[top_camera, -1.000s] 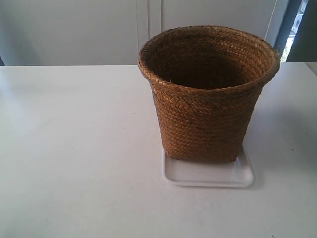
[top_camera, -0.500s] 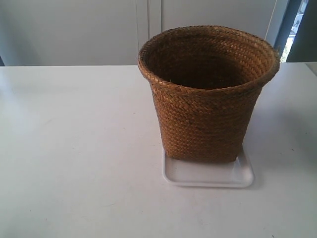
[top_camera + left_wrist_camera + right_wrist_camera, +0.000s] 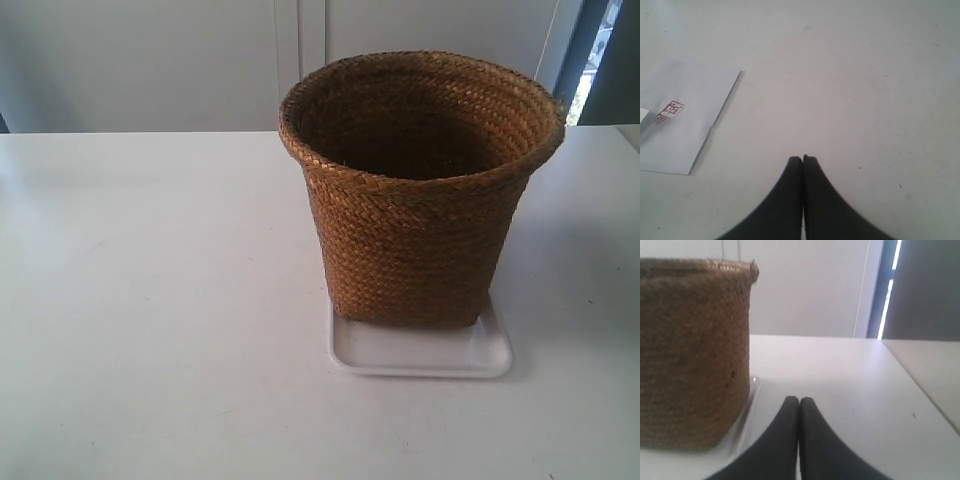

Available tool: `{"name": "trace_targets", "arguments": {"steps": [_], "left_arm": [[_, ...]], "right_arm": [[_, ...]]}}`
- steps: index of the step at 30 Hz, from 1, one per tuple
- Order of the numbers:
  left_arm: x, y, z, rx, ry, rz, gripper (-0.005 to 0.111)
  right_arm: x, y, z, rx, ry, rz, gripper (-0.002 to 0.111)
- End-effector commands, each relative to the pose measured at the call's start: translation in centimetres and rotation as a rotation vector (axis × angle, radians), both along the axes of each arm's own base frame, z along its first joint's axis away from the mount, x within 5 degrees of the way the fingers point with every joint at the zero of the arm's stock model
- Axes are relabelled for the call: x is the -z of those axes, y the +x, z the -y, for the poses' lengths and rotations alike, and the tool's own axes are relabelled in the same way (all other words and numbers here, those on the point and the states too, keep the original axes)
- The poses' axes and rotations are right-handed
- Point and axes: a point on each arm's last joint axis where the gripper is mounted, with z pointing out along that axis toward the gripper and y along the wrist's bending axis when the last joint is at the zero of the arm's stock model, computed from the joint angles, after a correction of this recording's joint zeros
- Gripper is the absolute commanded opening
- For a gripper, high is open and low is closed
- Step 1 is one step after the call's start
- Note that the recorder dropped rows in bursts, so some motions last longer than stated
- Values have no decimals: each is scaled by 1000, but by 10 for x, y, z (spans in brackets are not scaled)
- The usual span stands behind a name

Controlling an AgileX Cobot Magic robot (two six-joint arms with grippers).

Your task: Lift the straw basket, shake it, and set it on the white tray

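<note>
The brown woven straw basket [image 3: 418, 195] stands upright on the white tray [image 3: 420, 352] at the table's centre right. No arm shows in the exterior view. The right wrist view has the straw basket [image 3: 690, 355] close by on the white tray [image 3: 742, 427], with my right gripper [image 3: 799, 400] shut, empty and beside the tray, apart from the basket. My left gripper [image 3: 802, 159] is shut and empty over bare table, with neither basket nor tray in its view.
A white paper sheet [image 3: 682, 117] with a red stamp lies on the table near the left gripper. The white table [image 3: 150, 300] has its far edge against a pale wall. A table edge [image 3: 920, 385] runs close to the right gripper.
</note>
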Motion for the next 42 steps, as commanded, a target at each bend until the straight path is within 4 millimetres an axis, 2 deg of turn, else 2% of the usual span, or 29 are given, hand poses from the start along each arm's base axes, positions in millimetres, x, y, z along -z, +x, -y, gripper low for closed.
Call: {"name": "trace_targets", "arguments": {"steps": [1, 42], "left_arm": [[2, 0, 0, -4, 0, -8, 0], [2, 0, 0, -4, 0, -8, 0]], "right_arm": [[15, -1, 2, 26, 29, -87, 0], [17, -1, 2, 33, 34, -114, 0]]}}
